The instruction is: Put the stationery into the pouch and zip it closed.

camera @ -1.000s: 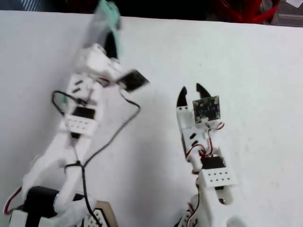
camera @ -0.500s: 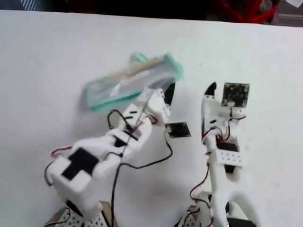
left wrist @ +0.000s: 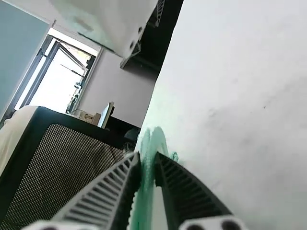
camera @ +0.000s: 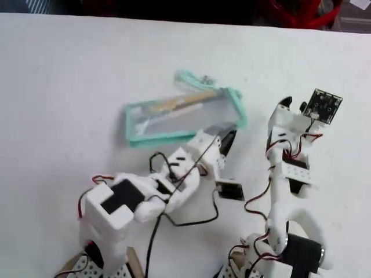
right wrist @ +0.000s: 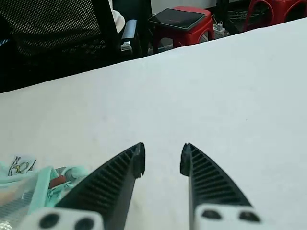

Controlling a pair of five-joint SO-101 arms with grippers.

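Pouch (camera: 174,116) swung nearer, left end effector (left wrist: 147,162) pinching it

High view. The pouch (camera: 174,119) lies slantwise across mid-table and blocks the middle. My left gripper (camera: 228,141) is clamped on its near right corner, and my left arm (camera: 145,194) bars the approach from the near left. Bare table (camera: 69,63) runs along the far side and down the left, so I can pass there. My right gripper (camera: 293,105), jaws apart, stands just right of the pouch's right end, with a narrow strip of table between them. Right of that arm the surface is bare to the edge.
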